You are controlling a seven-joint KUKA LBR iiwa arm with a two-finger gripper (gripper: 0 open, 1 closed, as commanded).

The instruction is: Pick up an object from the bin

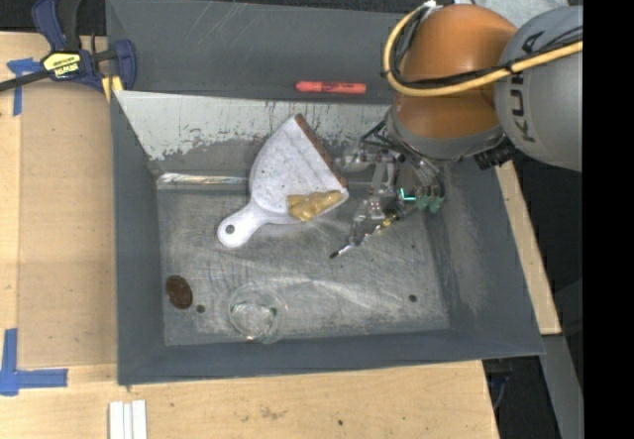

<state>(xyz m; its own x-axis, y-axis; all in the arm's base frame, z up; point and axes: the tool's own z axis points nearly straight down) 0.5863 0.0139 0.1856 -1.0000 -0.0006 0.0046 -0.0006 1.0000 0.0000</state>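
Note:
My gripper (365, 224) hangs low over the bin's right half, just above the floor. Immediately to its left lies a white flat scoop (274, 177) with a round handle end pointing down-left. A small tan crumpled piece (315, 204) rests on the scoop's lower right corner, closest to the gripper and a short gap away from it. A thin brown edge (319, 145) shows along the scoop's upper right side. I see nothing held in the gripper.
A small brown disc (179, 291) lies near the bin's left front corner. A clear, round cup-like thing (254, 314) sits at the front wall. The arm's orange cover and cables hang over the bin's right rear.

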